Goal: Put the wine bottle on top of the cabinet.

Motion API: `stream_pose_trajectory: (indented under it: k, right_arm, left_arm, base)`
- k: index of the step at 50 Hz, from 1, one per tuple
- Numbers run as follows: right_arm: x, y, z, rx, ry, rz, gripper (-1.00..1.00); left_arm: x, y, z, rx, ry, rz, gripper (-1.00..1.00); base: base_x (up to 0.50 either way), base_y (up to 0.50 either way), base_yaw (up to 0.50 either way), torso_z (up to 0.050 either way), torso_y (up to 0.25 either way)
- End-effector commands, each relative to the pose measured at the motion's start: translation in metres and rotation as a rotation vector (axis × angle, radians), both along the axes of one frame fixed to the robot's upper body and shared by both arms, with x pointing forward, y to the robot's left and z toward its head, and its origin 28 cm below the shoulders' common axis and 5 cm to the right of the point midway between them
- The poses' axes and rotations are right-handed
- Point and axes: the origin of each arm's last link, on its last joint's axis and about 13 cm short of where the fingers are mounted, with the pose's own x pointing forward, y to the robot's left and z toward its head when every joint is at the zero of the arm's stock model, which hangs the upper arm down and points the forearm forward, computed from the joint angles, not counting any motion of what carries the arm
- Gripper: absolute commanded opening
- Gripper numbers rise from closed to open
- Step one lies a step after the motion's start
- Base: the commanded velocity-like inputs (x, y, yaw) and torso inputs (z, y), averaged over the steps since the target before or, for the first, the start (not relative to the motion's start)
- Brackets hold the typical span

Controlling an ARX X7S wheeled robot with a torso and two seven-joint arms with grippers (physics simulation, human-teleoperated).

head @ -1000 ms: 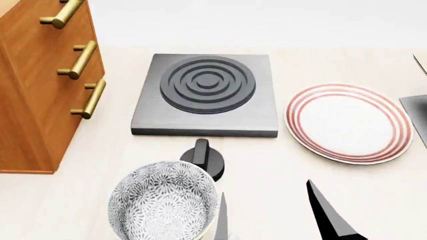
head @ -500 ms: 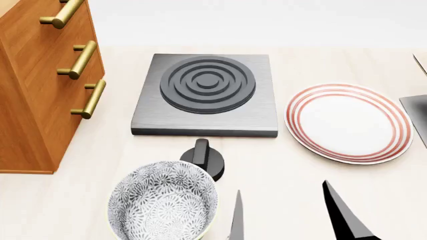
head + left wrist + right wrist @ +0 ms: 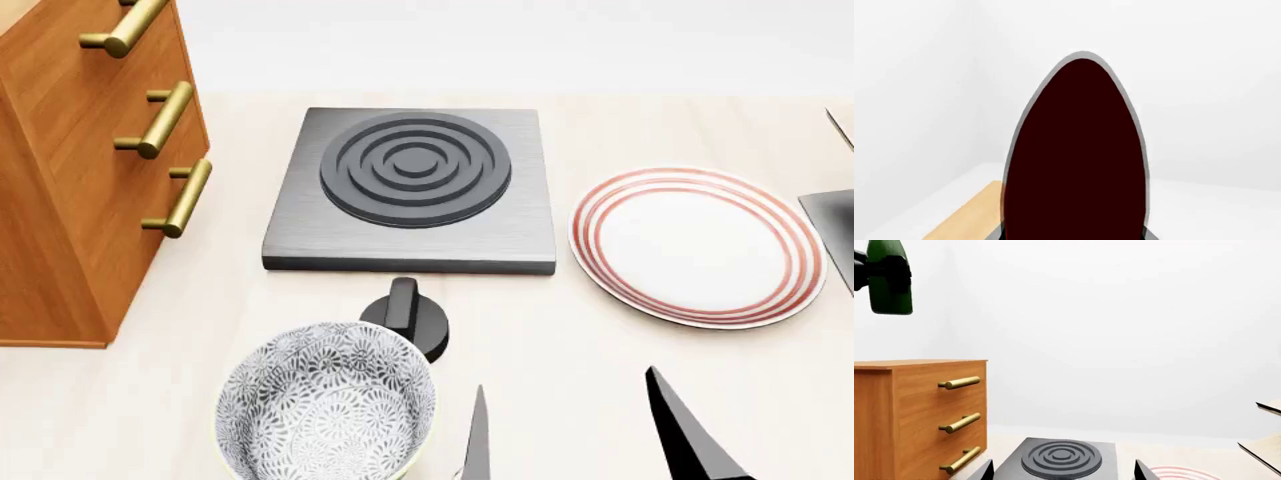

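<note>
**White walls, pale bench: bottle aloft above the cabinet**

Left fingers (image 3: pixel 895 271) clench the bottle (image 3: pixel 891 302), which hangs well above the cabinet (image 3: pixel 921 405) top, near its outer end. Right fingers (image 3: pixel 687 440) stand spread and empty over the bench (image 3: pixel 561 330). In the last second they have slid rightward, then settled, so the lowering probably falls to the left arm alone. Neck, cork and label are cut off. A dark oval fills the left wrist view. The head view misses the bottle.

A big dark maroon oval with a thin grey rim (image 3: pixel 1075 155) fills the middle, pressed right up against the gripper's camera. Past it are plain white walls and a strip of pale wooden surface (image 3: pixel 969 215) below.
</note>
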Motion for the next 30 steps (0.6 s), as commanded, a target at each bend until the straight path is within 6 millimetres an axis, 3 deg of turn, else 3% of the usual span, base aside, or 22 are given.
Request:
stream_pose_trajectory:
  k: [1, 12, 30]
  right_arm:
    - [0.000, 0.000, -0.001, -0.002, 0.004, 0.000, 1.00]
    - [0.000, 0.001, -0.002, -0.005, 0.009, 0.004, 1.00]
    - [0.000, 0.001, -0.002, -0.007, 0.013, 0.006, 1.00]
  left_arm:
    - [0.002, 0.000, -0.006, -0.021, 0.002, 0.011, -1.00]
    - [0.007, -0.005, -0.026, -0.070, 0.057, -0.071, -1.00]
    - [0.008, 0.003, -0.038, -0.090, 0.079, -0.003, -1.00]
  base:
    - [0.00, 0.00, 0.00, 0.000, 0.000]
    - [0.00, 0.00, 0.00, 0.000, 0.001]
    - [0.00, 0.00, 0.00, 0.001, 0.001]
